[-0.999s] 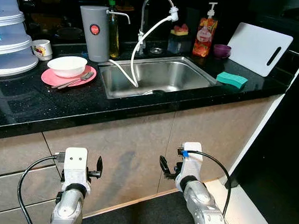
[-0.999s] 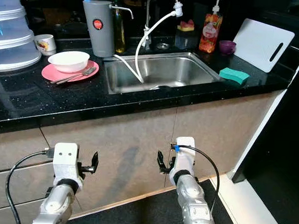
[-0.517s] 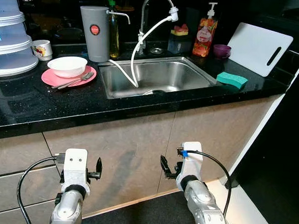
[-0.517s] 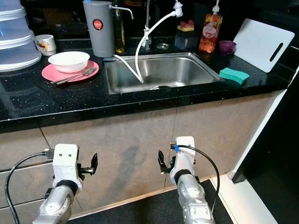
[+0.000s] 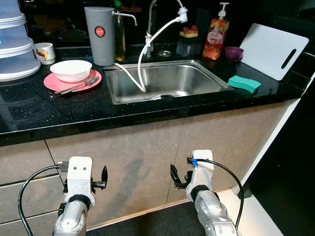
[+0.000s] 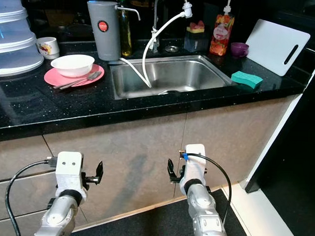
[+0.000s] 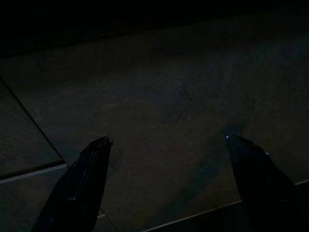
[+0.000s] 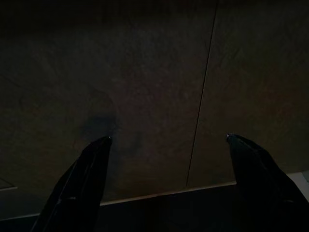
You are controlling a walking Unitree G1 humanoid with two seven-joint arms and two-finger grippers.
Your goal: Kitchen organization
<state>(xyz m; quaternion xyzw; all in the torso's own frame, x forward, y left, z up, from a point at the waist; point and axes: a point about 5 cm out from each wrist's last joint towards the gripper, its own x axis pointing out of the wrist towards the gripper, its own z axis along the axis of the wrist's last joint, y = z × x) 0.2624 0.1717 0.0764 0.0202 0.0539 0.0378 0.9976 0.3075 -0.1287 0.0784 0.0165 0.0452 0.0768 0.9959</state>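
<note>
Left eye view is showing almost nothing changing from a second ago: left gripper and right gripper, fingers wide and empty, are still hanging low in the frame before the cabinet doors. Bowl and spoon are sitting on the pink plate at the upper left of the bench, beside the sink, so the tidying is probably not yet starting.

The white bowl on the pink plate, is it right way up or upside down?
Right way up. The white bowl sits on the pink plate with its open rim facing upward and its hollow inside showing.
</note>
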